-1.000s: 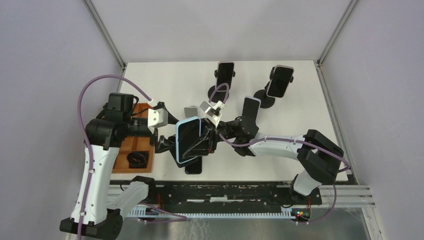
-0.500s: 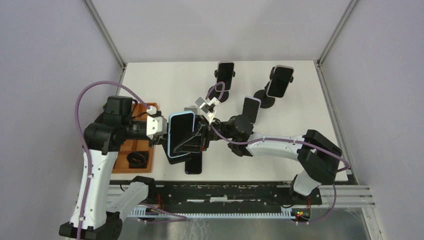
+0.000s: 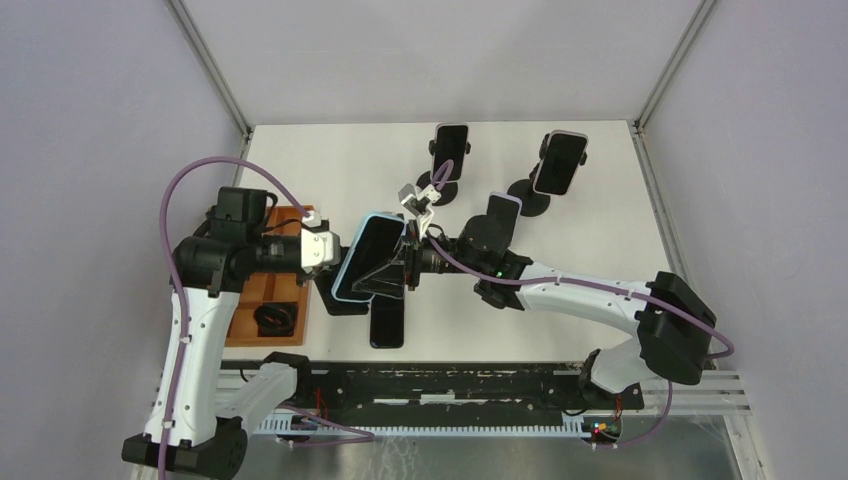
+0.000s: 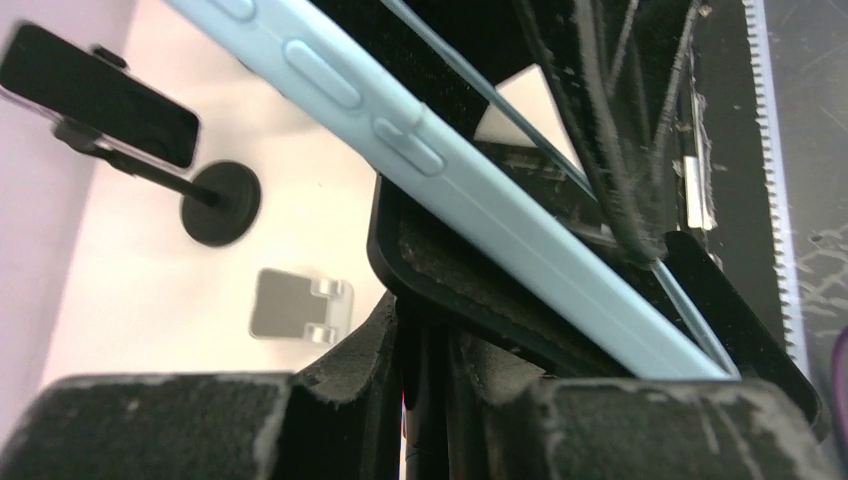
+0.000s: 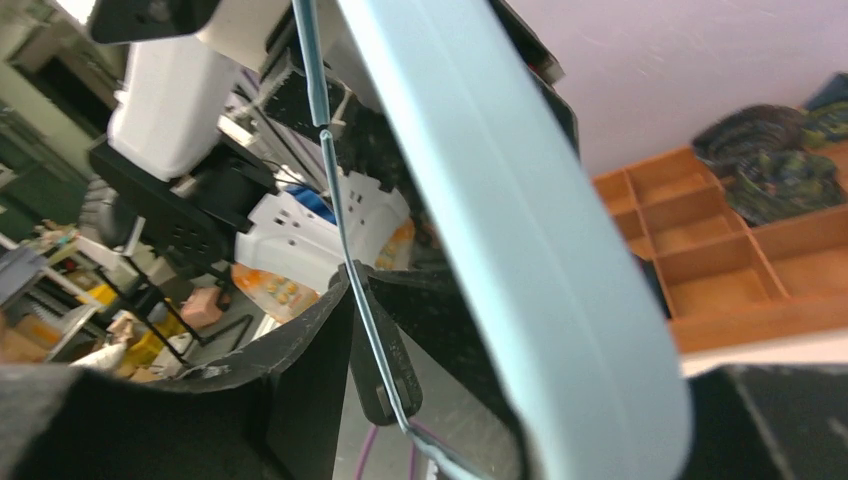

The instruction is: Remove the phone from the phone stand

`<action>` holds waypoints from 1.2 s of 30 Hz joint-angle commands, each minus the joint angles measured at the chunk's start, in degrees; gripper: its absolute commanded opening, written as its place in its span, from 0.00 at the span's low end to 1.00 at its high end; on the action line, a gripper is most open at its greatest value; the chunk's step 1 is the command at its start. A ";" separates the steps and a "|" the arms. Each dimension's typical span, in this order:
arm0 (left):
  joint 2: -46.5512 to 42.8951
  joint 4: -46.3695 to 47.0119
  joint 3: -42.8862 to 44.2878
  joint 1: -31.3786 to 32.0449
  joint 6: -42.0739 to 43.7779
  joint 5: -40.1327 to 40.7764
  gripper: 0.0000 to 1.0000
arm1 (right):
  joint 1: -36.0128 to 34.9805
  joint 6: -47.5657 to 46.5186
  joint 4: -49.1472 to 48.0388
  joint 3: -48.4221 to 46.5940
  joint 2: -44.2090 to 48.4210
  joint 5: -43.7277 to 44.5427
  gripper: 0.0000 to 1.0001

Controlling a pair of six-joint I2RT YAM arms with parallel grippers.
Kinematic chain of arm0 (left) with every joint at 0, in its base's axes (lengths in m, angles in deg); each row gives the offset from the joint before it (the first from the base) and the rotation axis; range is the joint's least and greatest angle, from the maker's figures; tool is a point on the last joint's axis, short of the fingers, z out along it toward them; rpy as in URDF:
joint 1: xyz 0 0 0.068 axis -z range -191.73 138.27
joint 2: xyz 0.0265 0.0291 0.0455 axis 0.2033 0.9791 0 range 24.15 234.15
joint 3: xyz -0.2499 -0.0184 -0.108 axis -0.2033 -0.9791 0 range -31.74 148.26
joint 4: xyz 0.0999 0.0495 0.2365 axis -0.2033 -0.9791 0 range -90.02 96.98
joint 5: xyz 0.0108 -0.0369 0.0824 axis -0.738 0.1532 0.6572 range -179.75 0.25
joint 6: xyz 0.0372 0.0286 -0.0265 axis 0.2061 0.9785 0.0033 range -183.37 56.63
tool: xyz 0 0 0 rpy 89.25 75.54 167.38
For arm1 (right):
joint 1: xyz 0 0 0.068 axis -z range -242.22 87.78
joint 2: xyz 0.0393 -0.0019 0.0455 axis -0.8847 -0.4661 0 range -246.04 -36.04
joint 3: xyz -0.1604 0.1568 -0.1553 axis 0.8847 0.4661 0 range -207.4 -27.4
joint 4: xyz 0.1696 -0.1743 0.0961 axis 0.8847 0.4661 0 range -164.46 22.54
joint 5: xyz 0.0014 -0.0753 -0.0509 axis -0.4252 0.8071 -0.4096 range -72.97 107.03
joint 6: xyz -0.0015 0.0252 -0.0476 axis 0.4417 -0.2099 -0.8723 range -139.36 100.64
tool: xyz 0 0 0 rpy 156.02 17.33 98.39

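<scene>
Phones [image 3: 451, 145] [image 3: 560, 162] [image 3: 500, 222] [image 3: 365, 262] [image 3: 387, 325] total five: three on stands [image 3: 530, 200], one held aloft.

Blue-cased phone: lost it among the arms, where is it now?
In the top view the blue-cased phone is left of centre, between the left end effector and right end effector, tilted away from its black stand, just beyond a flat black phone.
</scene>
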 commanded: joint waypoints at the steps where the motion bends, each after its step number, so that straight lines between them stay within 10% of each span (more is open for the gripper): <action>1: 0.28 -9.80 3.81 1.03 4.21 -8.56 0.02 | 2.07 -10.44 9.73 -3.82 2.50 16.17 0.59; 24: 0.81 -9.87 1.27 1.02 3.30 -10.65 0.02 | 9.95 4.65 -9.84 5.86 7.77 11.72 0.44; 30: 0.31 -9.86 0.34 1.02 3.89 -9.07 0.02 | 11.30 8.17 -10.78 5.47 8.65 7.83 0.02; 36: -0.02 -9.04 0.57 1.02 4.96 -6.19 0.02 | 15.33 14.02 -8.98 9.51 12.82 -2.40 0.00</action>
